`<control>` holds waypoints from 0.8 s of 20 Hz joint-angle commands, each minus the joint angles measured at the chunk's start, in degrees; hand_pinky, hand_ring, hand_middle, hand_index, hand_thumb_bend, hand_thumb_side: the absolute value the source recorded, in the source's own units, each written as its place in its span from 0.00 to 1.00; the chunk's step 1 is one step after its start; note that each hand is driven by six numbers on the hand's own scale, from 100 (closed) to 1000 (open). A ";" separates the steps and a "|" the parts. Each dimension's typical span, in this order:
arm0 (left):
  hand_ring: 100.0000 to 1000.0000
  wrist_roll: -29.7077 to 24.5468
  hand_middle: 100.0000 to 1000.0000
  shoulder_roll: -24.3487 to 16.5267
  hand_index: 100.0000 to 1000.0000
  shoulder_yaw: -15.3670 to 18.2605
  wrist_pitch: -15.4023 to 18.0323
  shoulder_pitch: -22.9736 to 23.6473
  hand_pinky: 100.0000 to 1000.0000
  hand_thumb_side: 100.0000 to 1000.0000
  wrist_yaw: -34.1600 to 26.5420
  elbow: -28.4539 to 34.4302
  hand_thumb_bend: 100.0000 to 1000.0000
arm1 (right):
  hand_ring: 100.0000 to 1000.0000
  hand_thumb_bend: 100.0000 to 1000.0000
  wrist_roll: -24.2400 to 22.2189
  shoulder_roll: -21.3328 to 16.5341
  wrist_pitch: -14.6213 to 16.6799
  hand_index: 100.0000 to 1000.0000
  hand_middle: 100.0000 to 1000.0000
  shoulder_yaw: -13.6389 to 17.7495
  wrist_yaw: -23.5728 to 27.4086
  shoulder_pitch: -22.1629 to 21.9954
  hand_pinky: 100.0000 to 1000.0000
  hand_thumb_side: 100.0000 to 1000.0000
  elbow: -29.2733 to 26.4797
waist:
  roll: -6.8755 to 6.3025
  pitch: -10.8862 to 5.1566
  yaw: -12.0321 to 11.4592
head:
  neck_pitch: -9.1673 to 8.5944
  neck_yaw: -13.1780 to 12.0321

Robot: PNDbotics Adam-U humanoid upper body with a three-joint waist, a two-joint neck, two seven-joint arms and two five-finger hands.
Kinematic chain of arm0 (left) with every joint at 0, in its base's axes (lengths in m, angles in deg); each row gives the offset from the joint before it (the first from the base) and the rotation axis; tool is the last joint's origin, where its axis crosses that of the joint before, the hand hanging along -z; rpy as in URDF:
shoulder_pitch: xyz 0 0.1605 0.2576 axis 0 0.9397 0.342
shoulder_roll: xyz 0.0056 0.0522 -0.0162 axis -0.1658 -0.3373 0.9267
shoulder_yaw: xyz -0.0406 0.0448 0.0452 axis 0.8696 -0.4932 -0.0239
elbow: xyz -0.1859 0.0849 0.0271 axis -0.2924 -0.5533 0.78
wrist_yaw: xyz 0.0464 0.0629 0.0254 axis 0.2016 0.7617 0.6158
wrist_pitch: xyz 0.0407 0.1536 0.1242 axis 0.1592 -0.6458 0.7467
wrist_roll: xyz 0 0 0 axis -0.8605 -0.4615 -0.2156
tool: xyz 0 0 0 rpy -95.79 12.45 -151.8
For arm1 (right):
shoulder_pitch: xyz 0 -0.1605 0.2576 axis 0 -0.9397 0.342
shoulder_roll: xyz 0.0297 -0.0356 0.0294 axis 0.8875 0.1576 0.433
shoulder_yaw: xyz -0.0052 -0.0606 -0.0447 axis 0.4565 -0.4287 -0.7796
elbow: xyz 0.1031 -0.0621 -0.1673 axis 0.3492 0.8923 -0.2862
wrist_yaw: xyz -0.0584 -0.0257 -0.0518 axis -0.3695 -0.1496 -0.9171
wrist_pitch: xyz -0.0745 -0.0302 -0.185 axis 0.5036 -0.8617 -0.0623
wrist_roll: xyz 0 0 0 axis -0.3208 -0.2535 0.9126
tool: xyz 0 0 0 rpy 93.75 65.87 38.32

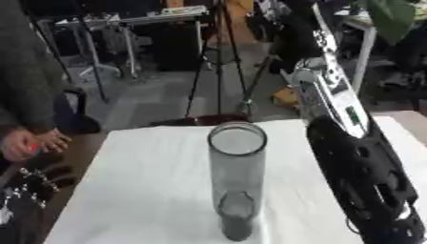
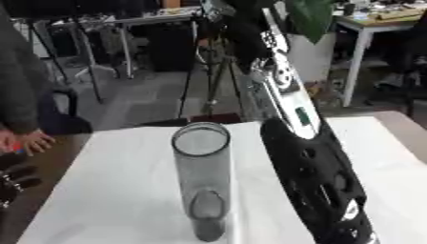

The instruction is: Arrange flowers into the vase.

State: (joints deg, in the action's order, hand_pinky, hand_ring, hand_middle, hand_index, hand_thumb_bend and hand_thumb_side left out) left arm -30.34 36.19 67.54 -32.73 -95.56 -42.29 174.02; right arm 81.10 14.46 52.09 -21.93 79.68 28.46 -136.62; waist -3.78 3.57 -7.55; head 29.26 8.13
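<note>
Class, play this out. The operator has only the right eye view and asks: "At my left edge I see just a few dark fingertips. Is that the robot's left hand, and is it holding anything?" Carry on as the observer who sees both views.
Observer: Yes. The left eye view shows more of the left hand, low at the left edge, beside the white-covered table. Its fingers are relaxed and hold nothing.
Operator: The person's hand above it is cut off at my edge. What is it doing?
Observer: In the left eye view the person's hand shows more fully. It is at the table's edge, with something small and red in it.
</note>
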 commanded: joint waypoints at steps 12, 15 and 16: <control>0.69 0.14 0.70 -0.19 0.77 0.36 0.32 -0.83 0.65 0.85 0.06 0.55 1.00 | 0.00 0.12 -1.89 -0.51 0.49 0.02 0.00 -0.52 -1.76 0.66 0.00 0.05 -0.23 | -0.29 0.28 0.17 | 0.51 -0.63; 0.68 0.21 0.70 -0.20 0.77 0.42 0.35 -0.78 0.65 0.85 0.09 0.52 1.00 | 0.00 0.13 -2.89 -0.57 0.50 0.02 0.00 -0.79 -2.57 0.50 0.00 0.05 0.52 | -0.26 0.29 0.35 | 0.57 -0.77; 0.68 0.22 0.70 -0.19 0.77 0.42 0.36 -0.77 0.65 0.85 0.10 0.52 1.00 | 0.00 0.13 -3.19 -0.54 0.49 0.02 0.00 -0.87 -2.78 0.39 0.00 0.06 0.85 | -0.25 0.31 0.39 | 0.58 -0.80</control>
State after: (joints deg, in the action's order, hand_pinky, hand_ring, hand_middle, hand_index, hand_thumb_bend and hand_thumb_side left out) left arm -30.20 36.19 67.56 -32.57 -95.57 -42.28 174.00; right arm 78.40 14.46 52.50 -22.74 77.69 27.93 -135.61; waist -3.78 3.57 -7.10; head 29.45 7.58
